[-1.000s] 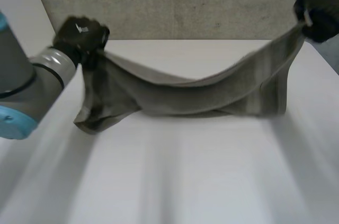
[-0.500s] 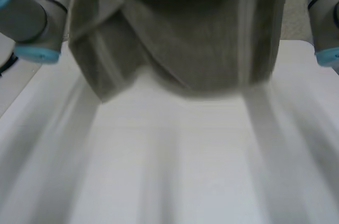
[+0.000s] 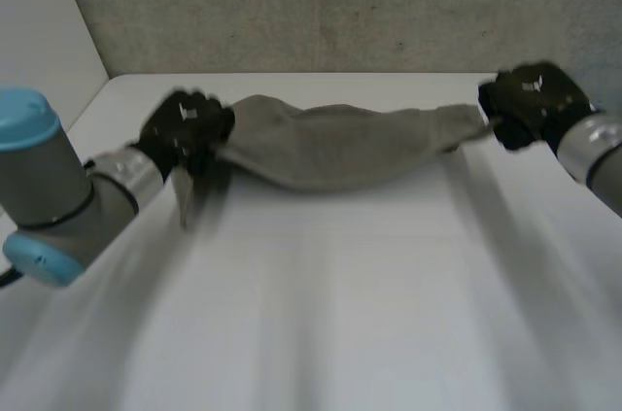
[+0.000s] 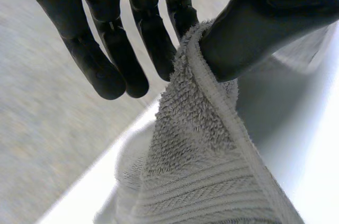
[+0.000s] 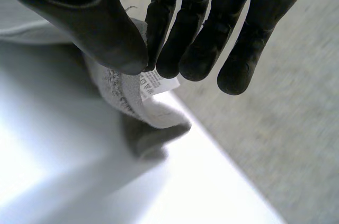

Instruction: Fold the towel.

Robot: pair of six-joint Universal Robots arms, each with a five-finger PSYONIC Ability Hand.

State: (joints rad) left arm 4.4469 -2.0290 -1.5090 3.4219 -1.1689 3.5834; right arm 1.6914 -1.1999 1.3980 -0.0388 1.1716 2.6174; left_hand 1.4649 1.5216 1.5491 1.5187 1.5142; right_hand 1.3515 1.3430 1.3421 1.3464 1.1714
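A grey towel hangs stretched between my two hands, low over the far part of the white table. My left hand holds its left end. In the left wrist view the thumb pinches the towel's hemmed edge against a finger. My right hand holds the right end. In the right wrist view the thumb and a finger pinch the towel corner, where a small white label sticks out. A short flap dangles below the left hand.
A grey wall rises right behind the table's far edge. A lighter side wall stands at the left. Both grey arms reach in from the near sides.
The towel was lifted high close to the camera half a second ago. Both hands have since swung down and forward, and the towel now hangs bunched low over the table's far part.
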